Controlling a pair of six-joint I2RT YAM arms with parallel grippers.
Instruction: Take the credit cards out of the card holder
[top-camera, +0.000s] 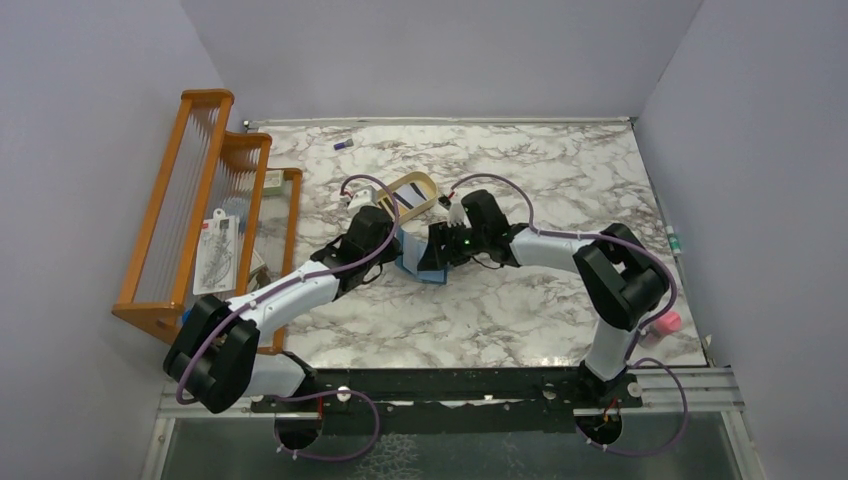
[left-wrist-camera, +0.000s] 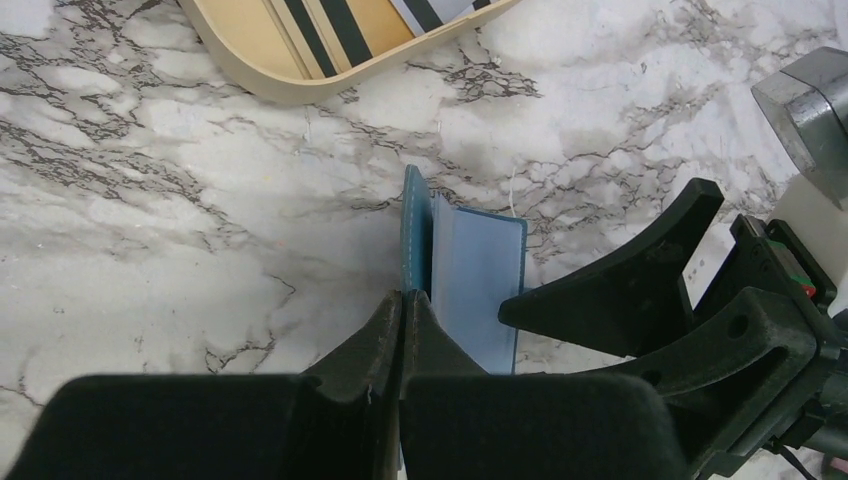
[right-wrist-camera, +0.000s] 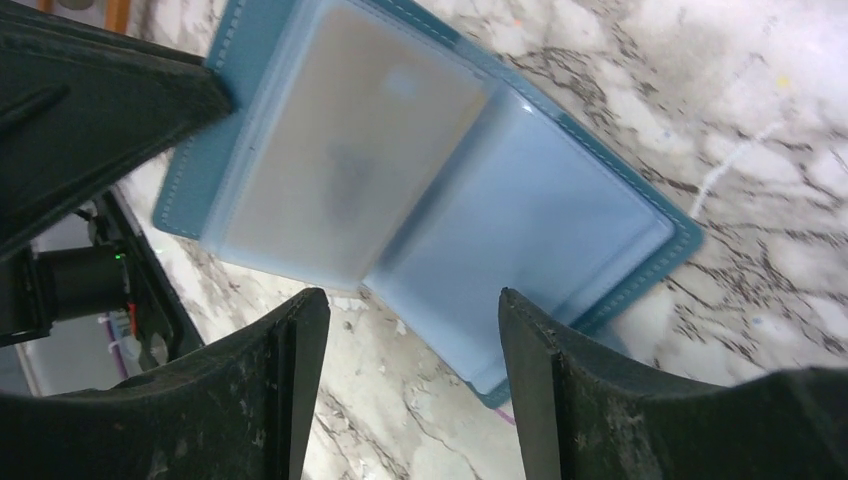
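Observation:
The teal-blue card holder (top-camera: 413, 264) lies open on the marble table between both grippers. My left gripper (left-wrist-camera: 402, 298) is shut on the holder's upright teal cover (left-wrist-camera: 414, 225); its light blue pockets (left-wrist-camera: 475, 285) lie to the right. My right gripper (right-wrist-camera: 410, 310) is open just over the holder's near edge (right-wrist-camera: 520, 230), touching nothing. A tan-grey credit card (right-wrist-camera: 350, 150) shows through a cloudy pocket. Striped credit cards (left-wrist-camera: 345, 25) lie in the tan oval tray (left-wrist-camera: 270, 75). In the top view the left gripper (top-camera: 397, 240) and right gripper (top-camera: 432, 250) meet at the holder.
The tan tray (top-camera: 410, 192) sits just behind the grippers. An orange wooden rack (top-camera: 205, 200) with packets stands at the left edge. A small purple object (top-camera: 343, 145) lies at the back. A pink item (top-camera: 668, 322) sits at the right edge.

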